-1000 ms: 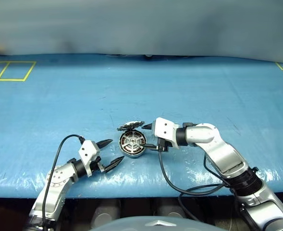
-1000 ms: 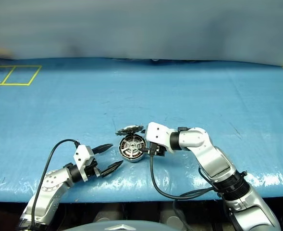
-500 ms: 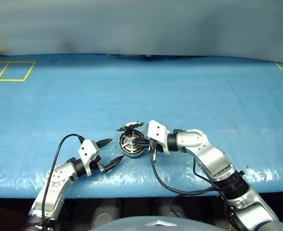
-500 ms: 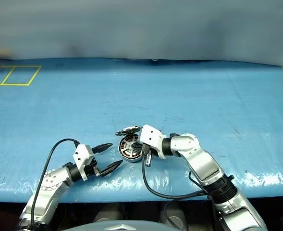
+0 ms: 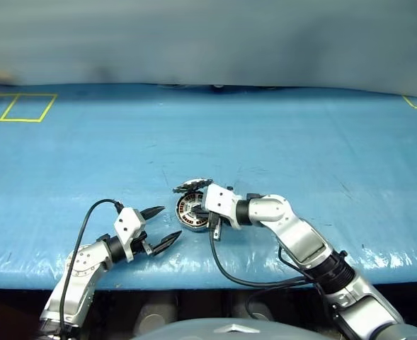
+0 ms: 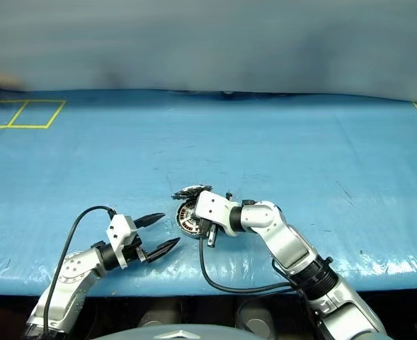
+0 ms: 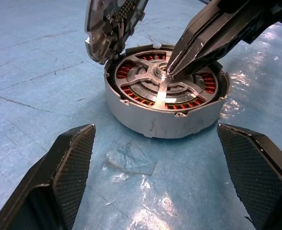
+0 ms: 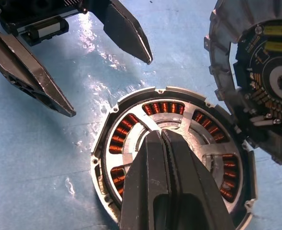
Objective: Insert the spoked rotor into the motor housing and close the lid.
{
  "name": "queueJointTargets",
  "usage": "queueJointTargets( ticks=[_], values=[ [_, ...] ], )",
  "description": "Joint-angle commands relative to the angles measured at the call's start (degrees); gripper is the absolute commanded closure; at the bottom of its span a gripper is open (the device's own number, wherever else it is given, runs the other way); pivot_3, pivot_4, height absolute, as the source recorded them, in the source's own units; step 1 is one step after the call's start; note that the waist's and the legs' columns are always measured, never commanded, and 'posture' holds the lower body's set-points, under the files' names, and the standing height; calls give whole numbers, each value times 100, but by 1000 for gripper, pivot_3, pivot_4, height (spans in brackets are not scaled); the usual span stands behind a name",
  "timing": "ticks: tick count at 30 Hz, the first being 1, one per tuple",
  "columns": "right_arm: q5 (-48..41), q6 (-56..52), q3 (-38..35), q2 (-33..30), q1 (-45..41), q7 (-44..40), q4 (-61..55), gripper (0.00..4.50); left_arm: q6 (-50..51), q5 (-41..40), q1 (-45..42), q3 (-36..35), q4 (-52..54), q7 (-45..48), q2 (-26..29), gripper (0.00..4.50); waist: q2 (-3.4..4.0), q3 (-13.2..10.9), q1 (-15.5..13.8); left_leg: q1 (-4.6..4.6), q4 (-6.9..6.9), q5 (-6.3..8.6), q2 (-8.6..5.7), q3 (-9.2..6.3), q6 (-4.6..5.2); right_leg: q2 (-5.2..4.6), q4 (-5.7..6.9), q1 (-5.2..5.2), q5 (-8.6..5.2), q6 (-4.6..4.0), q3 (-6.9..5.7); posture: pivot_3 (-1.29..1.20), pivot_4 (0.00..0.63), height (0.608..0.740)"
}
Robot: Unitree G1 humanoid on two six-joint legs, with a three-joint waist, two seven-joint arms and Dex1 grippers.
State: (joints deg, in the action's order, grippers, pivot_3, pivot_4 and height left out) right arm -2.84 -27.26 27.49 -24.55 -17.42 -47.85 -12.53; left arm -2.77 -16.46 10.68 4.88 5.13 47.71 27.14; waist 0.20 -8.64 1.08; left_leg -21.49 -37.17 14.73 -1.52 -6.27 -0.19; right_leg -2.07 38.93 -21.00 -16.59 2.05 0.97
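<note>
The motor housing (image 7: 156, 125) lies flat on the blue table, near its front edge. The lid (image 7: 113, 23) stands open, tilted up at the housing's far rim, with its jagged inner face showing. Inside the housing sits the spoked rotor (image 7: 161, 96), its silvery spokes over the copper windings. My right gripper (image 8: 162, 134) is shut, and its tips press down on the central hub. My left gripper (image 5: 171, 221) is open just left of the housing, level with it and not touching it, with nothing between its fingers.
A blue sheet covers the table (image 5: 300, 142). Yellow tape squares (image 5: 17, 106) mark the far left corner. A black cable (image 5: 243, 280) from my right wrist loops over the front edge. The housing (image 5: 188, 212) lies close to that edge.
My right gripper has shut and moved left and down from the housing's right side, so its tips now rest on the hub. The left gripper has not moved.
</note>
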Motion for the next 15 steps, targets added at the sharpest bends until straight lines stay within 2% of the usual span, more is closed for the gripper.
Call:
queueJointTargets(
  ticks=[1, 3, 7, 10, 12, 15],
  values=[
    [-952, -245, -586, 229, 197, -237, -484, 4475, -16, -71, -19, -87, 246, 16, 23, 174, 1, -1, 10, -7, -1, 0, 0, 3, 0, 0, 1, -4, 2, 2, 1, 0, 150, 740],
    [-1359, -374, -927, 254, 232, -286, -797, 4475, -9, -75, -29, -85, 241, 18, 22, 174, 3, -4, 33, -23, 0, -1, 1, 6, 0, 1, 5, -4, 3, 2, 2, 0, 150, 740],
    [-1489, -501, -1222, 13, 183, -234, -945, 4475, 9, -88, -61, -77, 219, 24, 16, 174, 3, -5, 39, -27, 9, 0, 1, 8, 1, 0, 5, -11, 4, 2, 7, 0, 150, 740],
    [-1088, -433, -1325, -401, 74, -50, -612, 4475, 5, -92, -98, -67, 181, 24, -3, 174, 3, -5, 23, -28, 13, 1, -1, 7, 2, -1, 2, -13, 4, 3, 6, 0, 150, 740],
    [-438, -188, -1180, -636, -173, 348, -95, 4475, 5, -90, -117, -63, 166, 24, -9, 174, 2, -6, 20, -30, 12, 2, -3, 9, 3, -3, 1, -14, 4, 3, 4, 0, 150, 740],
    [79, 160, -1181, -402, -704, 1007, 553, 4475, 9, -95, -138, -62, 149, 25, -19, 174, 2, -7, 66, -31, 15, 0, 0, 23, 1, -1, 3, -22, 4, 2, 9, 0, 150, 740]
  ],
)
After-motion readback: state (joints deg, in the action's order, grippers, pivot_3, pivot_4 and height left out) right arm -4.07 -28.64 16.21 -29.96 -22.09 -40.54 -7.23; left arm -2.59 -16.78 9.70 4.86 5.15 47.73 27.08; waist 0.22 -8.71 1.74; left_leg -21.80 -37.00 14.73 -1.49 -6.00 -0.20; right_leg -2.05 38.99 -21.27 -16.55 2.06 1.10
